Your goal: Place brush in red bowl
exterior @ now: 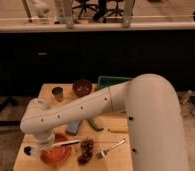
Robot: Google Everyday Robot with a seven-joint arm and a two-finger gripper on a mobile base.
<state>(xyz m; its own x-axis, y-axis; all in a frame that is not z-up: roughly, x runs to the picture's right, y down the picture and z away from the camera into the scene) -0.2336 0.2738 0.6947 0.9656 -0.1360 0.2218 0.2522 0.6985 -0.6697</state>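
We take the red bowl (55, 154) as our landmark. It sits at the near left corner of the wooden bench (111, 159), its lighter orange inside facing up.

The white arm (86, 112) reaches in from the right and bends down just above the red bowl's left rim. The gripper (41, 148) sits at that left rim, mostly hidden under the wrist. We record the jaws as together; whether they pinch anything we cannot tell.

The brush (53, 145) lies roughly level across the top of the red bowl. Its dark end pokes out past the bowl's left edge, and its whitish handle runs rightward toward the bowl's right rim. We cannot tell whether it rests on the rim or hangs just above it.

Just right of the red bowl is a dark reddish cluster (85, 149), and further right of that a silver fork (111, 148). Behind the red bowl, at the bench's far edge, stand a small tin (57, 93), a dark maroon bowl (82, 87) and a green tray (112, 80). A yellow banana (118, 129) lies well right of the red bowl.
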